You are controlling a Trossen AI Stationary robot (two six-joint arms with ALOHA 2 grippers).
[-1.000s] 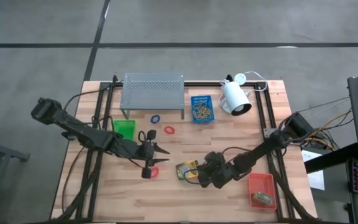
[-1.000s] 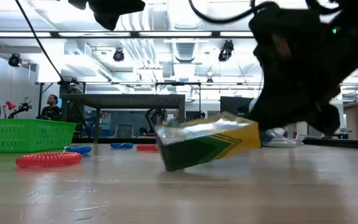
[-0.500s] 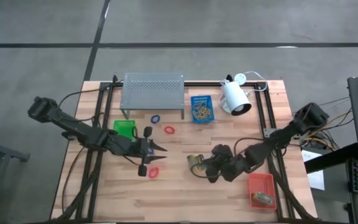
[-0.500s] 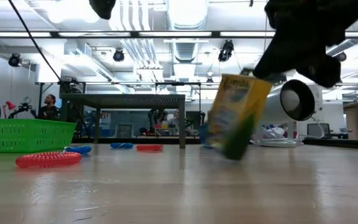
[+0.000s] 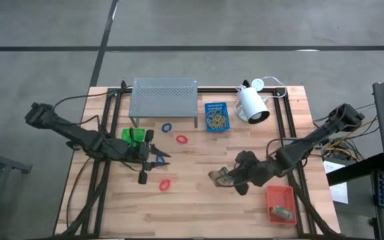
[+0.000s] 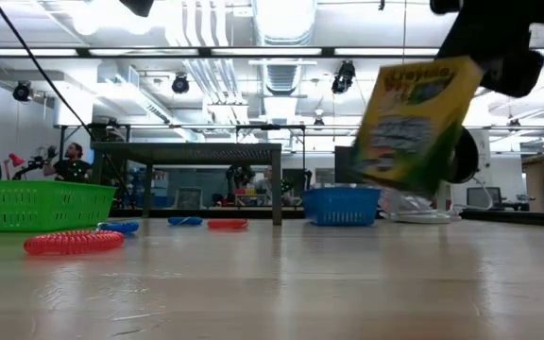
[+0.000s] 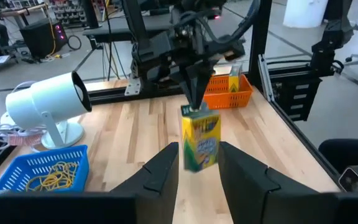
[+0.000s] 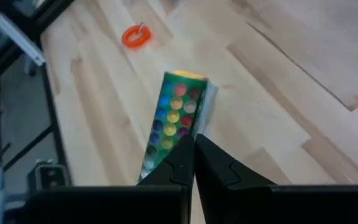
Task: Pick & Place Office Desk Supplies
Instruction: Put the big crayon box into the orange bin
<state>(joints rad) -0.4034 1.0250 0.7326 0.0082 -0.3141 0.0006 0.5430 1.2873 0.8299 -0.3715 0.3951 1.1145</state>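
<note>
Crayon box [image 6: 414,123] hangs clear of the table beside the red-orange tray [image 5: 280,199], clamped in my right gripper [image 5: 235,179], while my left gripper [image 5: 153,160], fingers apart, waits far across from that tray.

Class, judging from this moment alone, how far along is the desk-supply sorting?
Done: rubber bands fill the blue tray; one card box lies in the red-orange tray. In hand: the right gripper holds the crayon box above the table. Left: the loops on the wood; the left gripper holds nothing.
</note>
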